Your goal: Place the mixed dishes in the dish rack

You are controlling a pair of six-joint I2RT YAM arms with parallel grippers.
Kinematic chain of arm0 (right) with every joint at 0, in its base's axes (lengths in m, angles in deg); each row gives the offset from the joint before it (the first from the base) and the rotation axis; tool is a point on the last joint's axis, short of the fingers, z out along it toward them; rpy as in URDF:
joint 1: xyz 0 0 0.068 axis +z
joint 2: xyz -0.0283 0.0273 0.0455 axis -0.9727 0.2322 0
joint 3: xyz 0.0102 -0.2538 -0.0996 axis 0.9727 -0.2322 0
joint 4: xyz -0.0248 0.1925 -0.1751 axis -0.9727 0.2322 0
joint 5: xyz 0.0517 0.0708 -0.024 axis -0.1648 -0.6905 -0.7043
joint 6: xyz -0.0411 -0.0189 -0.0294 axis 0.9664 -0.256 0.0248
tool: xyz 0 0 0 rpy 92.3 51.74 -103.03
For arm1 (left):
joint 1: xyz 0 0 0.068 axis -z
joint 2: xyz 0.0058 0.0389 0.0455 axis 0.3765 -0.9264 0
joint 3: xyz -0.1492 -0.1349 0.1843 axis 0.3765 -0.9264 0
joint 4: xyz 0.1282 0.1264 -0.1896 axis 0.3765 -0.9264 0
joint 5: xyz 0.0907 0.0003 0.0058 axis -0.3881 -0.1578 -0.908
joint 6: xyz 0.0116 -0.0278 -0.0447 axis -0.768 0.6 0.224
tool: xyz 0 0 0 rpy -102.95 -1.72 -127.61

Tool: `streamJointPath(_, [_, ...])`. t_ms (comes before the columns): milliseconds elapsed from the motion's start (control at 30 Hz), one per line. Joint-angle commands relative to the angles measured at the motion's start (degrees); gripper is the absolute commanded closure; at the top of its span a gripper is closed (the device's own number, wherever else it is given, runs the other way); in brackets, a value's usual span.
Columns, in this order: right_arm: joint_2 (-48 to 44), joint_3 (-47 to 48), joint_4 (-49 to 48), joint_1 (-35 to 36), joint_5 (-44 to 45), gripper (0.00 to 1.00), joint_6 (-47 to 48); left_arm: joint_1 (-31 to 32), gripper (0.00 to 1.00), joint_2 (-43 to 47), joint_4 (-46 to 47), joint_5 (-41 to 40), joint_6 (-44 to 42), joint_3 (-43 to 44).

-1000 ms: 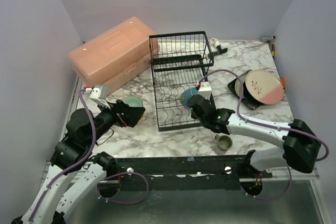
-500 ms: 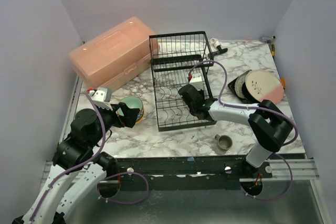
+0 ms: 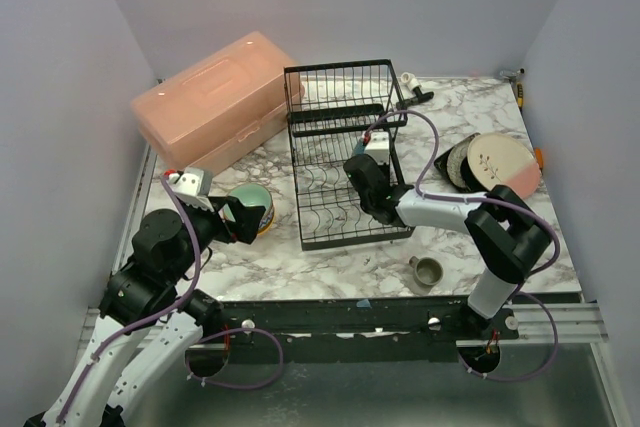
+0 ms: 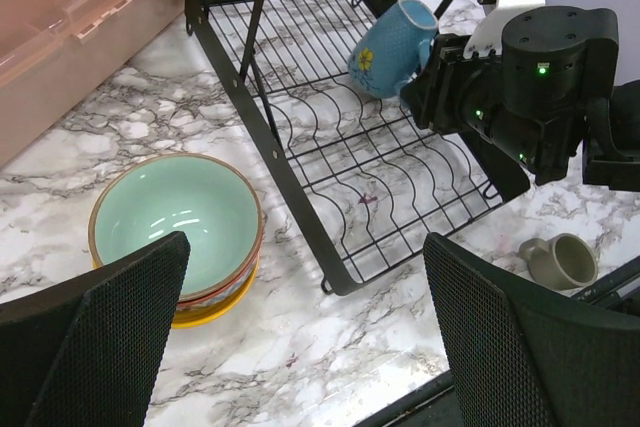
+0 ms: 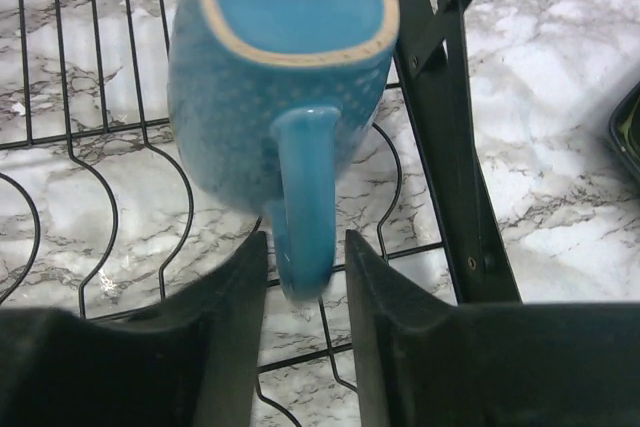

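One blue ceramic mug (image 5: 280, 77), handle loose between the outstretched right end effector's parted fingers, rests on one black wire dish rack (image 3: 335, 119); left end effector (image 4: 305, 247) gapes above stacked ceramic bowls (image 4: 175, 227).

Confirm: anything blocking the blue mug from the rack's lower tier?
Nothing visible does. The right gripper is letting the blue mug go, jaws opening around its handle, on bare wires of the dish rack's lower level.

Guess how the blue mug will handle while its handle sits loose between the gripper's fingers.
Probably rigid but breakable: the mug looks like glazed ceramic. It may pivot, since the right gripper's parted fingers only surround its narrow handle. Set down on the wire rack, its rounded body could roll or tip.
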Motion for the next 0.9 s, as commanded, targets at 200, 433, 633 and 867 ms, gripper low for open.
streamJointPath(200, [-5.98,-8.07,-6.36,-0.08,-1.46,0.51,-5.02,0.08,0.01,-0.85,1.39,1.40,-1.01,-0.78])
streamJointPath(433, [-11.16,-17.55,-17.68,-0.80,-6.48,0.67,-9.08,0.00,0.01,-1.48,1.55,1.92,-0.92,-0.83])
streamJointPath(633, [-10.09,-22.92,-33.12,-3.84,-13.62,0.75,-13.74,-0.09,0.01,-1.72,1.58,2.15,-0.92,-0.91])
streamJointPath(867, [-3.66,-25.55,-50.96,-7.40,-20.73,0.81,-16.79,-0.17,0.01,-1.57,1.90,2.73,-1.01,-1.00])
